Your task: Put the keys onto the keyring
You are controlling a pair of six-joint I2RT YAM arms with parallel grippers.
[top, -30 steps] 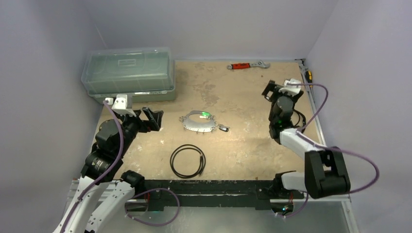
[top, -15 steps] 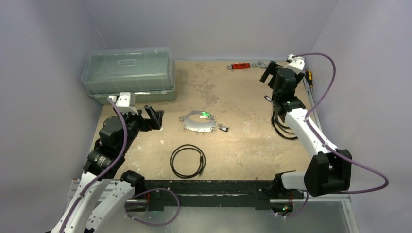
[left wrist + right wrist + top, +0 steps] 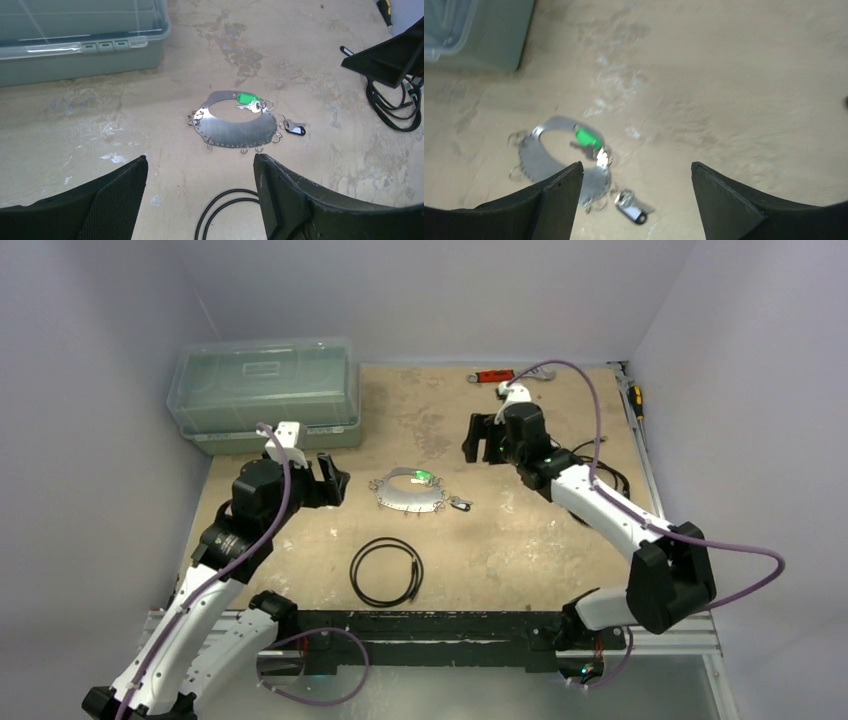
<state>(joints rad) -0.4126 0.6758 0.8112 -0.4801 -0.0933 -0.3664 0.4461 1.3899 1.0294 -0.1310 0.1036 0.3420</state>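
The keyring [image 3: 405, 496] is a flat silvery crescent plate edged with small split rings, lying mid-table; it also shows in the left wrist view [image 3: 240, 131] and the right wrist view [image 3: 536, 156]. A green-tagged key [image 3: 248, 98] and a silver key [image 3: 254, 106] lie on its far edge. A dark-headed key [image 3: 295, 129] lies loose just right of it, and shows in the right wrist view [image 3: 631, 209]. My left gripper [image 3: 331, 478] is open and empty, left of the plate. My right gripper [image 3: 478, 438] is open and empty, above and behind the keys.
A black cable coil [image 3: 387, 571] lies in front of the plate. A lidded clear box [image 3: 265, 390] stands at the back left. A red-handled wrench [image 3: 495, 376] lies at the back edge. A loose black cable [image 3: 600, 468] and a screwdriver [image 3: 636, 395] lie at the right.
My right arm has swung from the far right edge leftward to above the keys. My left arm has barely moved, only sinking a little. The keys and plate have not moved.
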